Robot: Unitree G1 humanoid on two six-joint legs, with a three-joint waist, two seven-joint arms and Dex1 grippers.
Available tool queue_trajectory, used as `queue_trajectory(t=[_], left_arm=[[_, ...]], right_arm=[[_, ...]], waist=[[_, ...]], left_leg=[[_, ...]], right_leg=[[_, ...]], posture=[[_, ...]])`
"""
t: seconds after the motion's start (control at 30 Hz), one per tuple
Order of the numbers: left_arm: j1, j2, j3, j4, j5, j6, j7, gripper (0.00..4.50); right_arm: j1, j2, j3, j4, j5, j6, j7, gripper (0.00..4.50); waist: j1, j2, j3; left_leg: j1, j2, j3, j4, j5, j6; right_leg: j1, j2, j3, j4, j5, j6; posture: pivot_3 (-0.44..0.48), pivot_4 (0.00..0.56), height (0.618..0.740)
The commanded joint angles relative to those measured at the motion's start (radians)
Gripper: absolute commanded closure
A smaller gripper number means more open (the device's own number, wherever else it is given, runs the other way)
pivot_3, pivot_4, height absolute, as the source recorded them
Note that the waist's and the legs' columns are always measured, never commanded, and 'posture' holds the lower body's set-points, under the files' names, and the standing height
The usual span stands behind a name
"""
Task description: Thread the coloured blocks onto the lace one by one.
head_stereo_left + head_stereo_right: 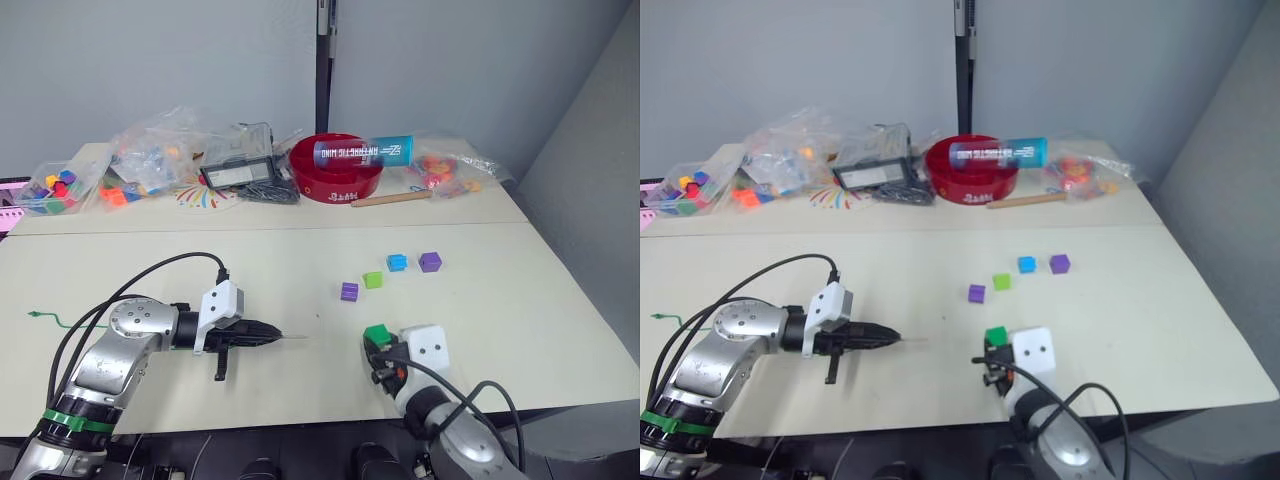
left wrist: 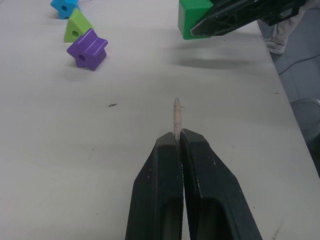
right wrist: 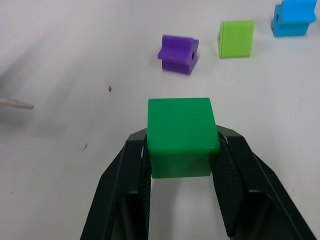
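Note:
My left gripper [image 1: 270, 337] is shut on the pale stiff tip [image 2: 176, 112] of the lace, which pokes out past its fingers toward the right. The green cord of the lace [image 1: 45, 318] trails off along the table's left side. A short way right of that tip, my right gripper [image 3: 182, 137] is shut on the dark green block [image 3: 180, 120], just above the table. Beyond them lie a purple block [image 1: 349, 291], a lime green block [image 1: 372, 280], a light blue block [image 1: 397, 262] and a second purple block [image 1: 430, 262].
At the back of the table stand a red bowl [image 1: 338, 178] with a blue tube [image 1: 362, 152] across it, a black device [image 1: 240, 173], a wooden stick [image 1: 390, 199] and clear bags of toy pieces [image 1: 150, 150]. The table edge runs close behind my right gripper.

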Motion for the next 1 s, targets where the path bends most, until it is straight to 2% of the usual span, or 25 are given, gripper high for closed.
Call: queue_trajectory(t=[0.03, 0.23, 0.37, 0.43, 0.57, 0.67, 0.8, 0.9, 1.0], left_arm=[[-0.015, 0.025, 0.009, -0.017, -0.025, 0.016, -0.021, 4.5], [-0.007, 0.059, 0.018, -0.035, -0.036, 0.039, -0.042, 4.5], [-0.012, 0.064, 0.017, -0.029, -0.039, 0.039, -0.045, 4.5], [-0.016, 0.064, 0.016, -0.026, -0.04, 0.039, -0.043, 4.5], [-0.009, 0.064, 0.018, -0.032, -0.046, 0.041, -0.038, 4.5], [-0.001, 0.063, 0.019, -0.037, -0.049, 0.041, -0.032, 4.5], [-0.002, 0.059, 0.023, -0.036, -0.049, 0.04, -0.021, 4.5], [0.005, 0.062, 0.027, -0.049, -0.053, 0.043, -0.015, 4.5], [0.018, 0.069, 0.031, -0.072, -0.061, 0.05, -0.012, 4.5]], right_arm=[[0.028, -0.004, 0.018, 0.011, 0.008, -0.015, 0.006, 3.34], [0.02, 0.007, 0.038, 0.164, -0.003, -0.097, 0.015, 3.34], [0.029, 0.005, 0.018, 0.186, 0.018, -0.127, 0.033, 3.34], [0.032, 0.0, -0.008, 0.164, 0.037, -0.142, 0.05, 2.31], [0.028, -0.061, -0.047, 0.101, 0.072, -0.152, 0.119, 1.0], [0.007, -0.159, -0.114, 0.033, 0.138, -0.139, 0.222, 0.02], [-0.081, -0.346, -0.236, 0.023, 0.276, -0.12, 0.434, 0.02], [-0.178, -0.507, -0.303, 0.1, 0.392, -0.139, 0.66, 0.02], [-0.285, -0.657, -0.298, 0.232, 0.467, -0.175, 0.93, 0.02]], waist=[[0.003, 0.0, 0.0], [-0.003, -0.002, -0.001], [-0.002, -0.002, -0.001], [-0.001, -0.002, -0.001], [0.001, -0.002, -0.001], [0.004, -0.002, -0.001], [0.004, -0.002, 0.0], [0.003, -0.002, 0.0], [0.004, -0.002, 0.0]], left_leg=[[0.0, 0.0, 0.0, 0.0, 0.0, 0.0], [0.0, 0.002, -0.001, -0.002, 0.0, 0.0], [0.001, 0.002, 0.0, -0.001, 0.0, 0.0], [0.002, 0.002, 0.0, -0.001, 0.0, 0.0], [0.001, 0.002, 0.0, -0.001, 0.0, 0.0], [0.0, 0.002, 0.0, -0.001, 0.0, 0.0], [0.0, 0.001, 0.0, 0.0, 0.0, 0.0], [0.001, 0.001, 0.0, 0.0, 0.0, 0.0], [0.001, 0.002, 0.0, 0.0, 0.0, 0.0]], right_leg=[[0.0, 0.0, 0.0, 0.0, 0.0, 0.0], [-0.001, 0.001, -0.002, 0.0, -0.002, -0.001], [0.0, 0.001, -0.002, 0.001, -0.002, -0.001], [0.0, 0.002, -0.002, 0.001, -0.002, -0.001], [0.0, 0.001, -0.002, 0.001, -0.002, -0.001], [0.0, 0.001, -0.002, 0.001, -0.002, -0.001], [0.0, 0.001, -0.002, 0.001, -0.002, -0.001], [0.001, 0.001, -0.002, 0.001, -0.002, -0.001], [0.001, 0.001, -0.002, 0.001, -0.002, -0.001]], posture=[[0.0, 0.15, 0.74], [0.0, 0.15, 0.74], [0.0, 0.15, 0.74], [0.0, 0.15, 0.74], [0.0, 0.15, 0.74], [0.0, 0.15, 0.74], [0.0, 0.15, 0.74], [0.0, 0.15, 0.74], [0.0, 0.15, 0.74]])
